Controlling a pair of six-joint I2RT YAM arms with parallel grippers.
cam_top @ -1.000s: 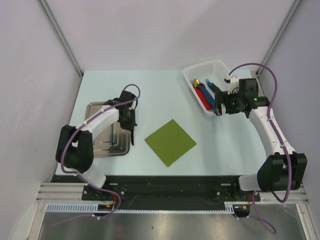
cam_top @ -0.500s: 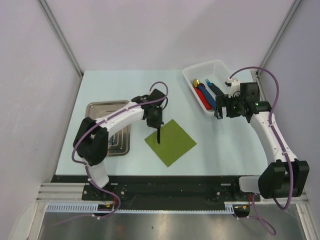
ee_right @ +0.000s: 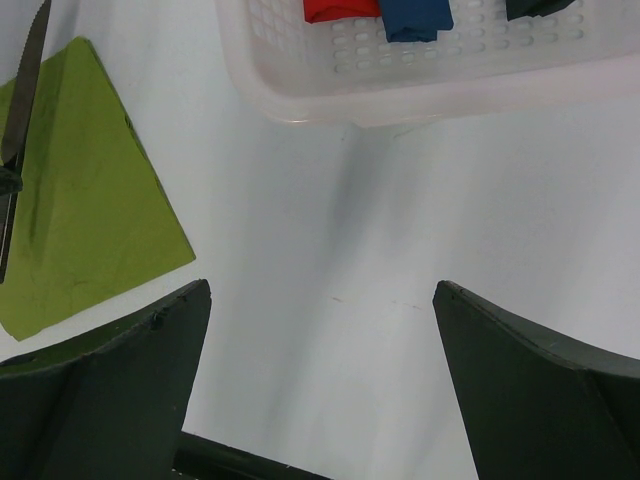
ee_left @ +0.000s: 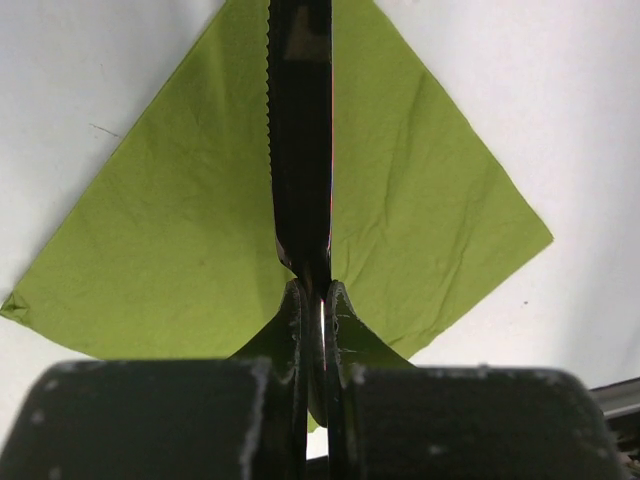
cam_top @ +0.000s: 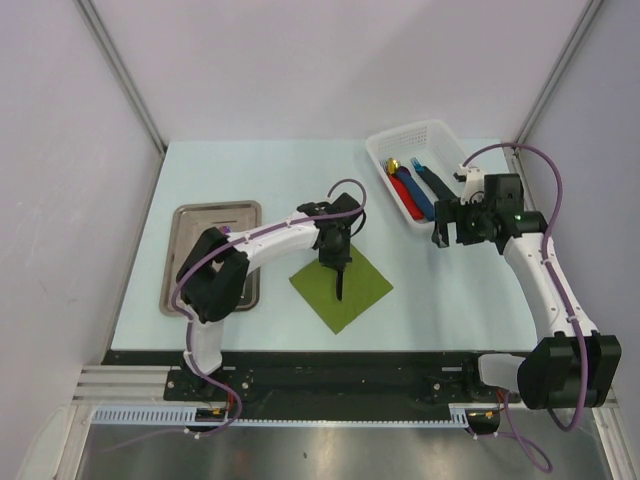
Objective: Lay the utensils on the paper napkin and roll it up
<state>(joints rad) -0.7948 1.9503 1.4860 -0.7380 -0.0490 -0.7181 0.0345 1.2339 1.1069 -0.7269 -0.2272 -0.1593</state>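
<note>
The olive-green paper napkin (cam_top: 350,295) lies on the table as a diamond, also seen in the left wrist view (ee_left: 170,250) and the right wrist view (ee_right: 80,210). My left gripper (cam_top: 336,258) is shut on a slim dark serrated knife (ee_left: 300,150) and holds it over the napkin's middle, blade pointing toward the far edge. The knife also shows in the right wrist view (ee_right: 25,90). My right gripper (cam_top: 440,230) is open and empty above bare table, just in front of the white basket (cam_top: 440,135). Other utensils in the tray are hidden by my left arm.
The silver metal tray (cam_top: 185,250) lies at the left, partly covered by my left arm. The white basket (ee_right: 400,80) at the back right holds a red piece (cam_top: 403,190), a blue piece (cam_top: 420,195) and a dark piece (cam_top: 437,180).
My left gripper has swung right from the tray to over the napkin, carrying the dark knife. My right gripper has drifted slightly toward the near edge and stays open.
</note>
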